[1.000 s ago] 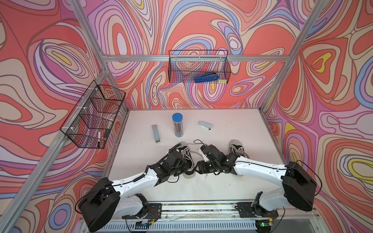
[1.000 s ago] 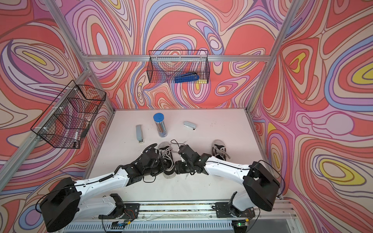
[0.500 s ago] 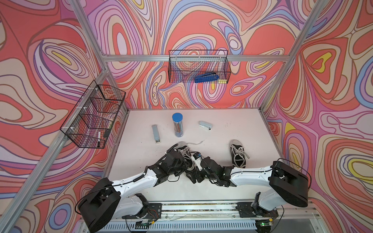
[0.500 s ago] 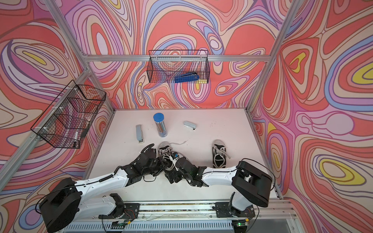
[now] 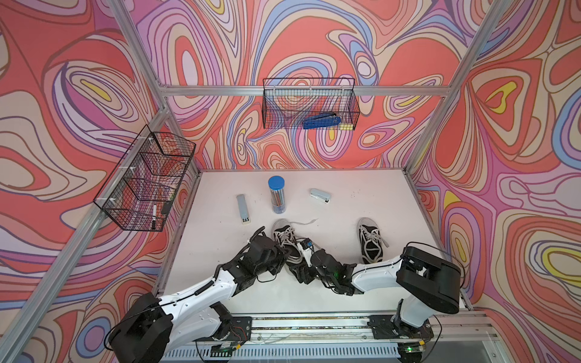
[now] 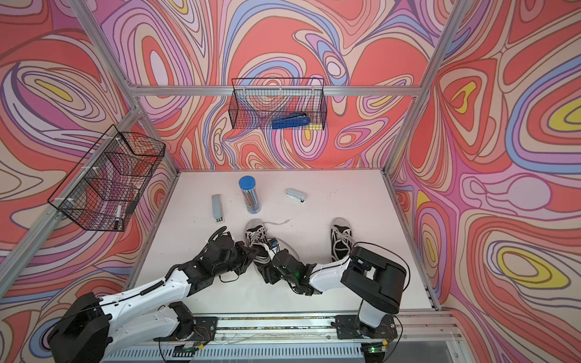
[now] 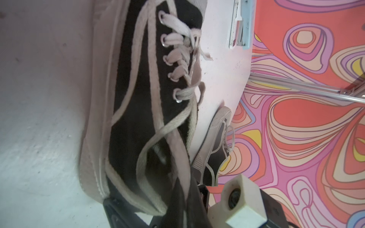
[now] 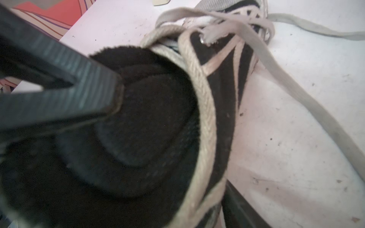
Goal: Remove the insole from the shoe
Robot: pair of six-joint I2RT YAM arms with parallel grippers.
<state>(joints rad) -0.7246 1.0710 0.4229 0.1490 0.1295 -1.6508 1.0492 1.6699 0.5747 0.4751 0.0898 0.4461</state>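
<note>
Ok so the right claw (image 5: 299, 271) is the one that matters here. Its jaws are spread apart and not holding anything. In the right wrist view its fingers straddle the shoe's heel from outside, and the tip at the shoe's mouth is the left claw's. Right by that tip is the insole (image 8: 142, 126), dark and fuzzy, lying in the heel cup of the shoe (image 5: 287, 240). As far as I can tell it's not out yet.

The left claw (image 5: 282, 256) is closed tight. From the left wrist view its tips look to be over the shoe's mouth, by the laces.

Geometry: the shoe sits sole-down, heel toward the robot's base and toe toward the back wall, with its long axis running near-to-far at a slight lean. The insole follows that same line, so from the right claw it stretches down and away toward the toe, mostly hidden under the laces. Both claws are close to it. My guess is the jaws need to shut on the insole's heel end and drag it back and up along that axis. The other shoe (image 5: 371, 243) sits well apart to the right.
</note>
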